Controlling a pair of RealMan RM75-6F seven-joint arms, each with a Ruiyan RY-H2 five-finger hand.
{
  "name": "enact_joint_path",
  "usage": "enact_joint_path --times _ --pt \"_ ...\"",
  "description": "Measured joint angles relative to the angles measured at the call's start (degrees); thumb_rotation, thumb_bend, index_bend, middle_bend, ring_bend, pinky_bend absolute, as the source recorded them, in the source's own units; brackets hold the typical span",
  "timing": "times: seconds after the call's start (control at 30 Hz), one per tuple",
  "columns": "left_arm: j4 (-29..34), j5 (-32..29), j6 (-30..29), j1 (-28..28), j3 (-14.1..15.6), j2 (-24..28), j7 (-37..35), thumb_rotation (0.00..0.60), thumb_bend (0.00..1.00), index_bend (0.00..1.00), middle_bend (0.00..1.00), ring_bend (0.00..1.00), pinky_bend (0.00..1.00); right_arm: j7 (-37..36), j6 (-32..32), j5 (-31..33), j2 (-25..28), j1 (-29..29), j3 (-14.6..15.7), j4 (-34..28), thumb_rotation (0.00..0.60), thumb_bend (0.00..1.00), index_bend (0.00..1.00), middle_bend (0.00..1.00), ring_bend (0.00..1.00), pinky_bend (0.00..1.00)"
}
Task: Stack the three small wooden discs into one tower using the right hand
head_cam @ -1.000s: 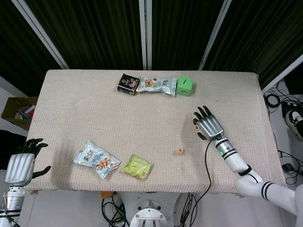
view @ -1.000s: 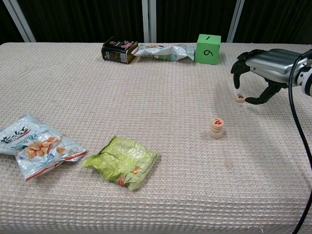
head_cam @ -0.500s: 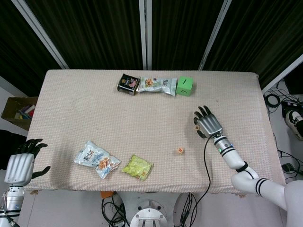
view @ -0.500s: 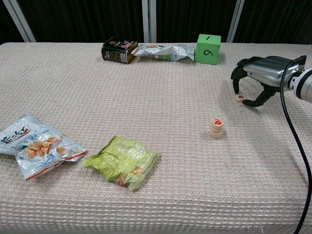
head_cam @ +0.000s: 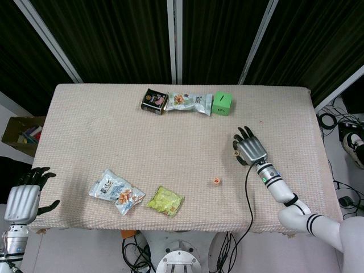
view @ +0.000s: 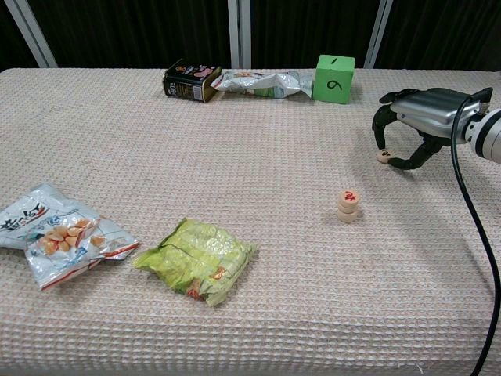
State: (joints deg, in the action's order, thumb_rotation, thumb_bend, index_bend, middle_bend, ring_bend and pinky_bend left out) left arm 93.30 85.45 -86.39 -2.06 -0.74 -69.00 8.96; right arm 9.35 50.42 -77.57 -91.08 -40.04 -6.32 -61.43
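Two small wooden discs stand stacked (view: 348, 206) right of the table's middle, the top one marked red; in the head view the stack (head_cam: 216, 181) is tiny. A third wooden disc (view: 383, 157) lies apart, further back and right, also seen as a speck in the head view (head_cam: 235, 152). My right hand (view: 423, 117) arches over that single disc, one fingertip touching its top and the thumb (view: 401, 163) curled in against its right side. From above, the right hand (head_cam: 250, 149) lies palm-down. My left hand (head_cam: 25, 196) hangs off the table's front left corner, fingers apart, holding nothing.
A green cube (view: 335, 78), a silver snack packet (view: 258, 81) and a dark tin (view: 190, 81) line the far edge. A white snack bag (view: 55, 231) and a yellow-green bag (view: 200, 258) lie front left. A cable (view: 470, 227) trails from the right wrist.
My right hand has come down lower over the single disc and its fingers have curled closer round it. The stack and the left hand have not moved.
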Motion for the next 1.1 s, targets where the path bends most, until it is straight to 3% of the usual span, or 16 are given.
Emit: enact_joint_path --times 0.23,0.47,0.6,1.1 --pt "0.1 0.1 0.0 -0.1 -0.1 0.0 0.1 0.600 0.10 0.30 0.20 0.14 0.22 -1.3 5.0 -4.3 6.3 1.6 1.1 -10.0 0.600 0.37 0.55 0.25 0.00 0.00" --pt "0.4 0.4 0.2 -0.4 -0.1 -0.3 0.5 0.600 0.10 0.30 0.20 0.14 0.22 -0.3 8.4 -12.5 13.2 2.7 5.3 -22.3 0.600 0.37 0.54 0.25 0.00 0.00" --pt "0.4 0.5 0.0 -0.3 0.0 -0.2 0.6 0.600 0.10 0.30 0.20 0.14 0.22 1.1 8.1 -14.6 12.6 2.5 6.7 -23.6 0.600 0.37 0.54 0.25 0.00 0.00" --pt "-0.1 0.3 0.0 0.0 0.1 -0.4 0.0 0.600 0.10 0.30 0.20 0.14 0.22 4.8 6.5 -15.5 10.1 1.3 6.8 -23.1 0.600 0.36 0.50 0.23 0.00 0.00"
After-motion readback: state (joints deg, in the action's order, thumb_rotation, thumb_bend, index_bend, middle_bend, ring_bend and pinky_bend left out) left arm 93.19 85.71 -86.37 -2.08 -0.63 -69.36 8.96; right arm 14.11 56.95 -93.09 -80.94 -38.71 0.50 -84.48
